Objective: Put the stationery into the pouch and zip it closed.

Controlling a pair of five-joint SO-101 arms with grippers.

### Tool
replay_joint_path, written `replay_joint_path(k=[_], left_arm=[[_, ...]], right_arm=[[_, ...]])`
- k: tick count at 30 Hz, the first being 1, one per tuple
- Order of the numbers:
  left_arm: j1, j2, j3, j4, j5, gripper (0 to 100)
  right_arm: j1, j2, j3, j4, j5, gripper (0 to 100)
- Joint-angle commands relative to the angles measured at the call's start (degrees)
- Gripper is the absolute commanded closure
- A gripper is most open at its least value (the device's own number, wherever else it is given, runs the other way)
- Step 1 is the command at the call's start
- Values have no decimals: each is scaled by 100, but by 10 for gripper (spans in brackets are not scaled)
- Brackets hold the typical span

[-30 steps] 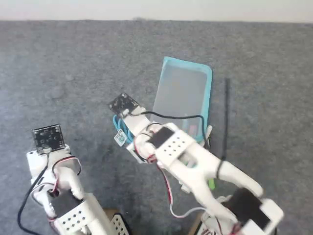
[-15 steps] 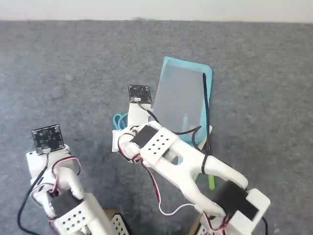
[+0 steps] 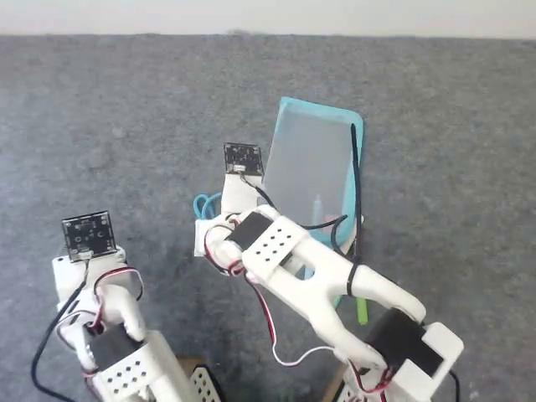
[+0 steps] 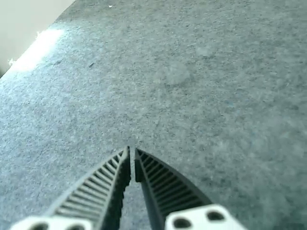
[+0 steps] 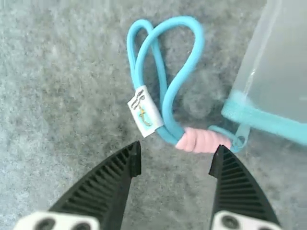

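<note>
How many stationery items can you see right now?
2: a pale stick inside the pouch and a green pen on the table beside the right arm. A thin black line along the pouch may be a third or a cable. The arm may hide more.

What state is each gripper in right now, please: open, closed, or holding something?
Left gripper: closed, holding nothing.
Right gripper: open, holding nothing, near the pink zip pull.

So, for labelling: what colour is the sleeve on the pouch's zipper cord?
The sleeve is pink, clearest in the right wrist view.
</note>
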State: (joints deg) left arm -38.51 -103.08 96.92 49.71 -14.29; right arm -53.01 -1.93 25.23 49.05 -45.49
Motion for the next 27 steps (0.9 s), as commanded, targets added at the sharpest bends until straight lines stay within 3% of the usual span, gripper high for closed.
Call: replay_joint_path(k=[1,3,5,11,19,27], left_arm=[[18,-149,-57,26,70,988],[18,-149,-57,26,70,988],[18,-149,-57,35,70,988],[26,-149,-57,35,70,988],[26,-149,-57,35,70,988],[26,-149,-57,35,79,988]], right_arm=[[136,-22,-334,145,2549,757],[136,-22,-290,180,3859,757],[136,13,-220,171,4396,757],[119,549,-281,119,4976,753],[145,1376,-747,110,5222,764],[189,1138,-730,259,5934,915]])
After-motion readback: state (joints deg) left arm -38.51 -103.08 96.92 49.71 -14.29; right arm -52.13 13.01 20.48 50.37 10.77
